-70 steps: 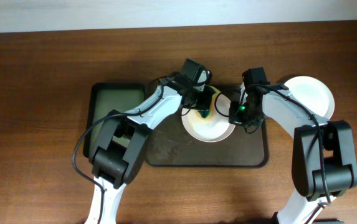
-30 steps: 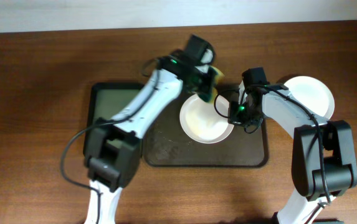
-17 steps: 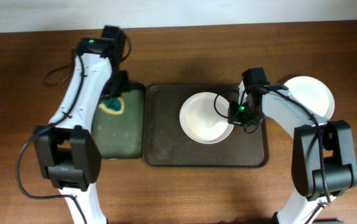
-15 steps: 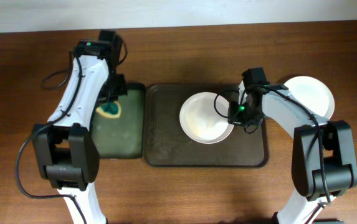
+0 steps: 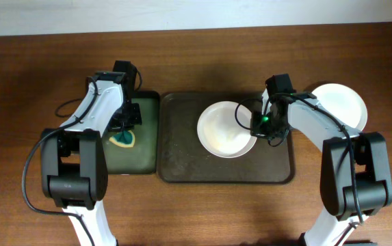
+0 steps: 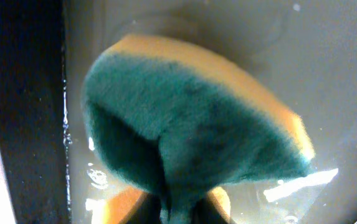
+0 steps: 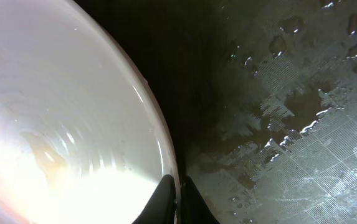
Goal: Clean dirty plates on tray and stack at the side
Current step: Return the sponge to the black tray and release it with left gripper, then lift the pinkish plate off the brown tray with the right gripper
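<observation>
A white plate [image 5: 226, 128] sits on the dark brown tray [image 5: 182, 160], near its middle. My right gripper [image 5: 256, 123] is shut on the plate's right rim; in the right wrist view its fingers [image 7: 177, 198] pinch the rim of the plate [image 7: 53, 124], with the wet tray [image 7: 290, 124] floor beside it. Another white plate [image 5: 339, 104] lies on the table right of the tray. My left gripper [image 5: 124, 128] is shut on a green and yellow sponge [image 5: 122, 139] and presses it into the green tray [image 5: 144, 130]; the sponge [image 6: 184, 130] fills the left wrist view.
The green tray [image 6: 328, 74] holds a film of water. It stands directly left of the brown tray, their edges touching. Wood table [image 5: 45, 61] surrounds both trays.
My left arm has carried the sponge from the plate over to the green tray and lowered it there. The right gripper and plate have not moved.
</observation>
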Controlling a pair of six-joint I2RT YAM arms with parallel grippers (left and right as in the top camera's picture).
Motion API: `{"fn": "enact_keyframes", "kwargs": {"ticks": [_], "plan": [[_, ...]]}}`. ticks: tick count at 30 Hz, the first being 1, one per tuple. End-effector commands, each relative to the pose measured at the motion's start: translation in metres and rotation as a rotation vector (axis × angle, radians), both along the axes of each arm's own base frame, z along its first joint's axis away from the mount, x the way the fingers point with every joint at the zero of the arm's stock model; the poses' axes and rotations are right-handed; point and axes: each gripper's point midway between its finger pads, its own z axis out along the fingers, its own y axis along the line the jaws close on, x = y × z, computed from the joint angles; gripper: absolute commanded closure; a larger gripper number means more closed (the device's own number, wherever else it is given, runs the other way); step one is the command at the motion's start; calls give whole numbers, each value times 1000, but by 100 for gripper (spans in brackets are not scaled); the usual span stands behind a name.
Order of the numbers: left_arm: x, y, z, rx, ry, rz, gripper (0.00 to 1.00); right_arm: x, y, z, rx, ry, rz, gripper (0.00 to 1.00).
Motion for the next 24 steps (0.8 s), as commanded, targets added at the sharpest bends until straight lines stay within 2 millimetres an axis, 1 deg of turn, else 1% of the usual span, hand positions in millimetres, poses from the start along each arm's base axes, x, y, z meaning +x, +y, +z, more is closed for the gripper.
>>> {"fn": "enact_keyframes", "kwargs": {"ticks": [1, 2, 4, 6, 9, 10, 11, 14, 16, 17, 20, 22, 24], "plan": [[0, 0, 4, -1, 1, -60, 32, -5, 3, -7, -6, 20, 22, 94], [0, 0, 4, -2, 1, -60, 2, -5, 3, -7, -6, 20, 22, 92], [1, 0, 7, -1, -3, -59, 1, -5, 3, -7, -6, 20, 22, 84], [5, 0, 15, -2, -12, -59, 1, -5, 3, -7, -6, 19, 22, 80], [19, -2, 56, -9, -87, -54, 0, -5, 3, -7, -6, 19, 22, 80], [24, -3, 73, -13, -126, -54, 0, -5, 3, -7, -6, 19, 22, 80], [31, -3, 97, -18, -186, -51, 1, -5, 3, -7, -6, 20, 22, 80], [44, -2, 161, -32, -357, -44, 0, -5, 3, -7, -6, 20, 22, 80], [48, 3, 201, -42, -474, -20, 1, -5, 3, -7, -6, 20, 22, 79], [46, 8, 229, -46, -553, -11, 1, -5, 3, -7, -6, 20, 21, 80], [35, 10, 259, -52, -628, -7, 1, -8, 5, -8, -7, 31, 25, 80], [31, 10, 267, -53, -648, -7, 1, -10, 7, -8, -8, 35, 33, 80], [30, 10, 270, -54, -655, -7, 1, -9, 12, -8, -7, 29, 45, 82]]}}
